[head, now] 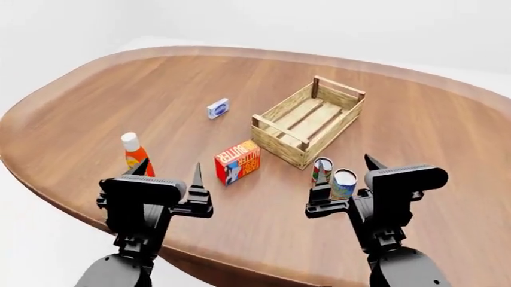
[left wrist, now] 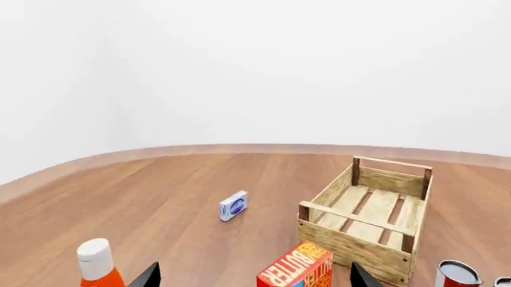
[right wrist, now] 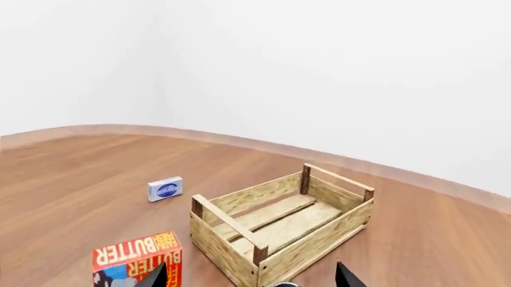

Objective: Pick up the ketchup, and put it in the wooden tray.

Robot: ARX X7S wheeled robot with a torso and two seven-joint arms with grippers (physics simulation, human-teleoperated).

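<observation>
White walls ring a broad wooden table (head: 96, 95) with a rounded edge, seen from above by the head camera. Farthest left stands the ketchup (head: 134, 154), upright near the table's near-left edge, its white cap on top; the left wrist camera catches only its cap and shoulder (left wrist: 97, 263). Just right of and nearer than the bottle hovers the left gripper (head: 170, 173), its two dark fingers spread wide with nothing between them, not touching the bottle. Farther back, toward the middle, lies a small blue-and-white box (head: 218, 108), well apart from everything else. Right of the left gripper sits the butter box (head: 238, 161), red-orange and standing on the table, near the near-left corner of the wooden tray (head: 281, 143). The wooden tray sits at an angle, past the centre of the table, with bare slats inside. Just beside its near-right side stand two cans (head: 334, 174), close together. In front of them hovers the right gripper (head: 346, 172), fingers also wide apart and holding nothing; whether a finger touches a can cannot be told.
</observation>
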